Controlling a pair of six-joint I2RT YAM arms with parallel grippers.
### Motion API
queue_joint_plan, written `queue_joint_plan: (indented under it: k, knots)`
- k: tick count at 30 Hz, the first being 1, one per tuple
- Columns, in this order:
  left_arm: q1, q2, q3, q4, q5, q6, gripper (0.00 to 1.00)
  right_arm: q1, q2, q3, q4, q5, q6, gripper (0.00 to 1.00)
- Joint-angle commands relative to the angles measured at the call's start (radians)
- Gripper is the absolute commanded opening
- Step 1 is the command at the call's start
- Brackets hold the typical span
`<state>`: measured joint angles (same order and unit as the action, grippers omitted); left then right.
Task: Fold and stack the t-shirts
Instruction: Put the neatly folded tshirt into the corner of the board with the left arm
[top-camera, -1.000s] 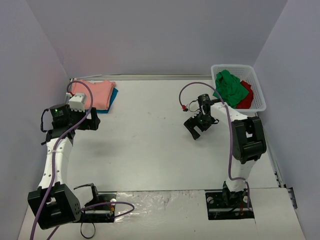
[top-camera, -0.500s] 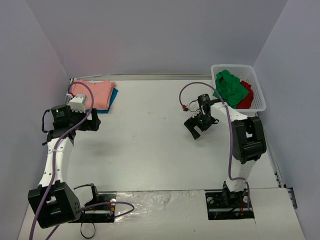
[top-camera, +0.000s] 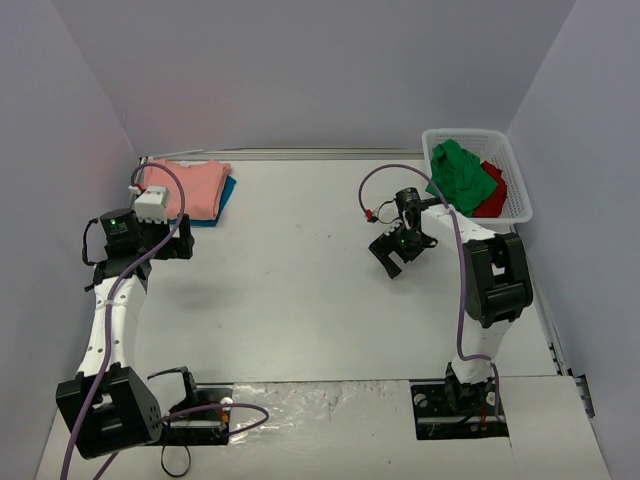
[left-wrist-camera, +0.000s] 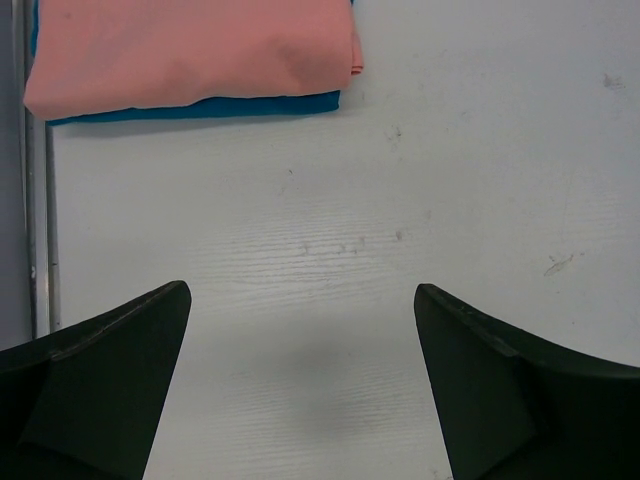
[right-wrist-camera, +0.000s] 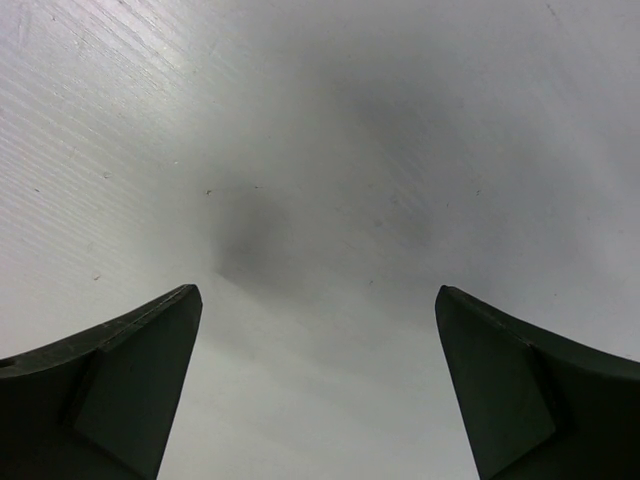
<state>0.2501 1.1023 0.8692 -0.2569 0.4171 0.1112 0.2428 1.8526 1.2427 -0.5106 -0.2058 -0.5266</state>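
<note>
Pink shirt (left-wrist-camera: 190, 45) folded atop teal shirt (left-wrist-camera: 220, 105), far left. Green shirt (top-camera: 460, 175) and red shirt (top-camera: 492, 192) crumpled in basket (top-camera: 466, 132), far right. Left gripper (left-wrist-camera: 302, 295) near the stack, right gripper (right-wrist-camera: 318, 292) mid-table; both jaws spread over table (top-camera: 300, 290).

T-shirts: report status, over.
Left tool open, empty. Right tool open, empty. Pink shirt folded on teal shirt; green shirt and red shirt heaped in basket. Path clear.

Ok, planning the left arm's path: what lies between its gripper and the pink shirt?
Only bare table, as the left wrist view shows, between the left gripper and the pink shirt.
</note>
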Motion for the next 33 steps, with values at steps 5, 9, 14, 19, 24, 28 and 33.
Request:
queue_joint_plan:
  k: [5, 9, 14, 19, 24, 28, 33]
  knots:
    - [0.003, -0.036, 0.005, 0.039, -0.034, -0.011, 0.94, 0.000, -0.027, -0.003, -0.019, 0.020, 0.004, 1.00]
    - [0.003, -0.042, 0.002, 0.050, -0.049, -0.016, 0.94, 0.000, -0.024, -0.005, -0.017, 0.026, 0.004, 1.00]
    - [0.003, -0.032, 0.004, 0.048, -0.061, -0.019, 0.94, 0.000, -0.021, -0.005, -0.017, 0.037, 0.004, 1.00]
    - [0.003, -0.036, -0.004, 0.061, -0.077, -0.021, 0.94, 0.000, -0.023, -0.006, -0.016, 0.037, 0.002, 1.00]
    - [0.005, -0.019, 0.001, 0.058, -0.077, -0.025, 0.94, 0.000, -0.007, -0.009, -0.017, 0.051, 0.002, 1.00]
    - [0.005, -0.012, 0.002, 0.054, -0.077, -0.024, 0.94, 0.000, 0.003, -0.011, -0.016, 0.063, 0.002, 1.00]
    - [0.005, -0.009, 0.002, 0.051, -0.075, -0.024, 0.94, 0.001, -0.003, -0.011, -0.016, 0.069, 0.002, 1.00]
